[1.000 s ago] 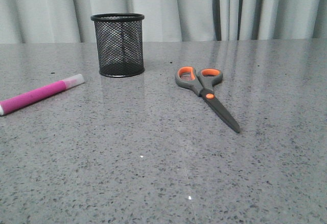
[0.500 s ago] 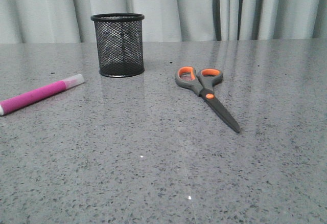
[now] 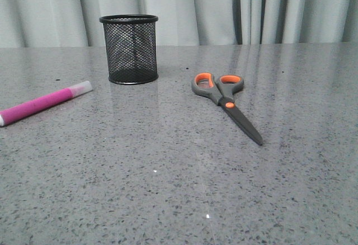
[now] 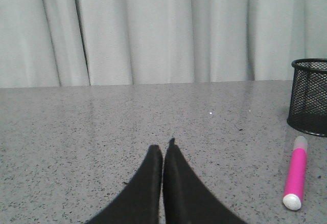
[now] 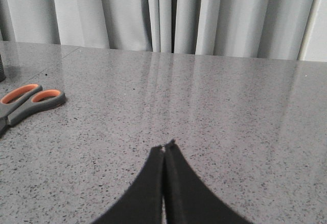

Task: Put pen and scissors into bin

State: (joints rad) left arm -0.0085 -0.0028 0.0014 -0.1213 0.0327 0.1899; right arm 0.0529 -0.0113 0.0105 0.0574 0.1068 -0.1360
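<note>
A: Where is the pen [image 3: 43, 102]?

B: Flat on the grey speckled table [image 3: 168, 189], at the left edge of the front view, its near end just cut by the frame. Its long axis runs diagonally: the whitish cap end points back and right, toward the bin [image 3: 130, 49], and the pink barrel trails forward and left. Cap and bin are near each other but apart.

A: And the scissors [image 3: 226, 103]?

B: Right of centre, closed and lying flat. The orange-lined handle loops are at the far end, roughly level with the bin's base, and the dark blades point toward the camera and slightly right. Open tabletop separates them from the bin.

A: The bin itself?

B: Upright, mouth open upward, well back on the left half of the table, with pale curtains [image 3: 235, 10] hanging behind the far table edge.

A: How much room around them?

B: Bare table surrounds every item: a wide stretch in front and another to the right of the scissors.

A: The grippers?

B: In the left wrist view the left gripper [image 4: 163, 150] has its black fingers pressed together, holding nothing, low over the table, with the pen and bin off to one side. The right gripper [image 5: 164, 147] is likewise closed on nothing, with only the scissors' handles visible at the frame's edge.
</note>
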